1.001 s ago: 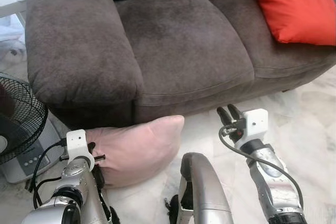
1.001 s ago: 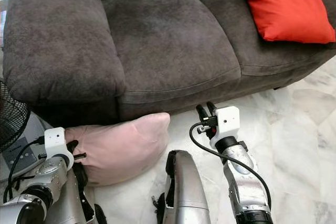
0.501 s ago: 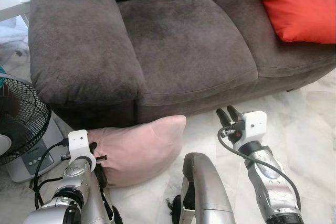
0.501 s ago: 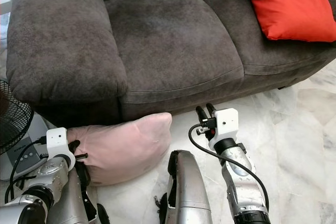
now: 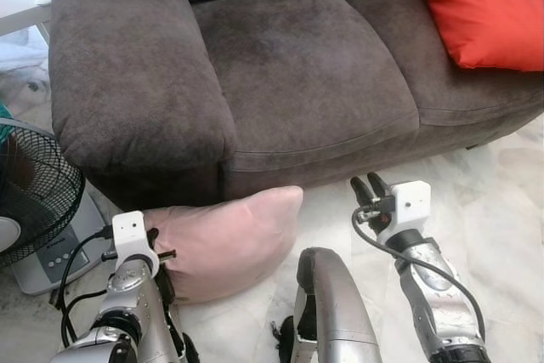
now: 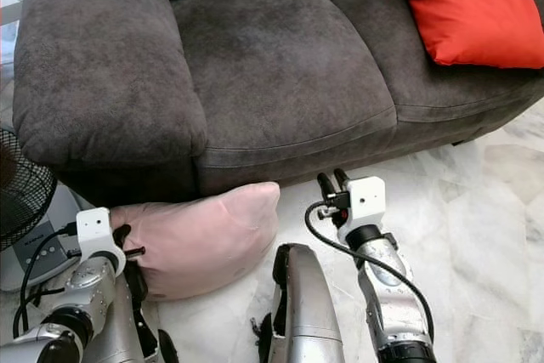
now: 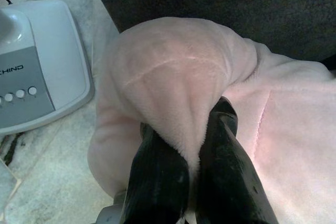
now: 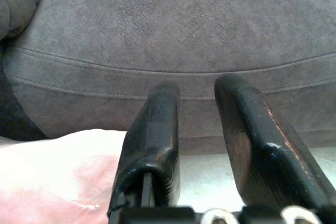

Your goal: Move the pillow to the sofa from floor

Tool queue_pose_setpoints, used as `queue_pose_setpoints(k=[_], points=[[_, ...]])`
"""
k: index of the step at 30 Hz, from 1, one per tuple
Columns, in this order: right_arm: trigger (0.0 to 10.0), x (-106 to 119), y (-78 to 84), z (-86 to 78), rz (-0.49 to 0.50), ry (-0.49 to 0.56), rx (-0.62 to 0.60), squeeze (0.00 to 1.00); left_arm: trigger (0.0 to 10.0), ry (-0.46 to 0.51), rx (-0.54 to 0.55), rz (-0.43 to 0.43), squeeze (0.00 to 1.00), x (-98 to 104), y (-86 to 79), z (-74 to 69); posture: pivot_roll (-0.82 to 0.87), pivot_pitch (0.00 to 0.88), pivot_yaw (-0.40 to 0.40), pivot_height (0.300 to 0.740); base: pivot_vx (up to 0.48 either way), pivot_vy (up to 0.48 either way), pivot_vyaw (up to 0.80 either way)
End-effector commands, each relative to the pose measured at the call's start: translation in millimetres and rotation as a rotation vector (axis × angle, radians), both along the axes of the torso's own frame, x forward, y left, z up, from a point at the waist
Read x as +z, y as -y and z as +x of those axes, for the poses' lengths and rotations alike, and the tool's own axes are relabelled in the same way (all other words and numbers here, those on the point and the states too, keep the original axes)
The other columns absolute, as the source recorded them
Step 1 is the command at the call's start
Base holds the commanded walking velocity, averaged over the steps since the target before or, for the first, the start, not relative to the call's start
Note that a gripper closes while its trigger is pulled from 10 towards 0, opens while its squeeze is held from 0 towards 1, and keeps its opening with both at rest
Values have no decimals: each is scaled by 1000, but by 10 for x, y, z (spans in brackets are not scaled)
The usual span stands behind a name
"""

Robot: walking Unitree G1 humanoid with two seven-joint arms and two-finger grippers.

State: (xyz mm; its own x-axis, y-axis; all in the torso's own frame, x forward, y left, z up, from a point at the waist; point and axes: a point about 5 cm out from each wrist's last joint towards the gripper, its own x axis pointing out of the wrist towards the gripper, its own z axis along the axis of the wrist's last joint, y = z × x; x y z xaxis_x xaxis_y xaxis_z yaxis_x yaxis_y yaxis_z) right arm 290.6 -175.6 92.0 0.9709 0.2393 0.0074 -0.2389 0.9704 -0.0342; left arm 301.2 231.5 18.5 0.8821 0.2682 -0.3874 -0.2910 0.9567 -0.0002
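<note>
The pink pillow [image 5: 225, 240] lies on the pale marble floor [image 5: 501, 210], pushed up against the front base of a dark grey-brown sofa [image 5: 280, 74]. The left end effector [image 7: 189, 145] is at the pillow's end nearest the fan, and its two black fingers [image 7: 157, 171] are pinched on a raised fold of the pink fabric, the cloth bulging up between and above them. Just beyond that end effector, on the side away from the pillow, sits the white base of a fan [image 7: 37, 72] with a grey control panel and small buttons; its black wire guard [image 5: 30, 184] shows at the edge of the head views, beside the sofa's rounded armrest [image 5: 127, 65].

The right end effector [image 8: 197, 129] hangs above bare floor, well apart from the pillow's other end, which lies to its left. Its fingers [image 8: 152, 135] are spread with a clear gap between them, holding nothing, and they point toward the sofa's front edge and seat cushion just ahead. A black cable [image 5: 382, 244] loops from its white wrist housing.

Far ahead and to the right of that end effector, a red cushion [image 5: 480, 6] leans in the sofa's far corner. The floor tiles show faint grey veining.
</note>
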Motion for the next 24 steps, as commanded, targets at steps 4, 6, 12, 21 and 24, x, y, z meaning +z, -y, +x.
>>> queue_pose_setpoints(k=[4, 6, 12, 21, 24], points=[[10000, -33, 29, -9, -6, -9, -12, 0, 10000, 42, 0, 2, 0, 21, 24, -2, 35, 175, -119, 491, -64, 0, 0], [10000, -41, 20, -9, -4, -9, -16, 0, 10000, 54, -25, 18, 0, 41, 77, 22, 37, 173, -114, 491, -276, 0, 0], [10000, -55, 19, -19, -1, -11, -20, 0, 10000, 58, -33, 20, 0, 50, 98, 34, 36, 173, -110, 491, -276, 0, 0], [10000, -60, 16, -1, 3, -9, -26, 0, 10000, 73, -48, 23, 0, 79, 128, 64, 43, 172, -105, 491, -296, 0, 0], [10000, -63, 14, 3, 4, -9, -27, 0, 10000, 72, -48, 23, 0, 80, 130, 66, 44, 173, -104, 491, -307, 0, 0]])
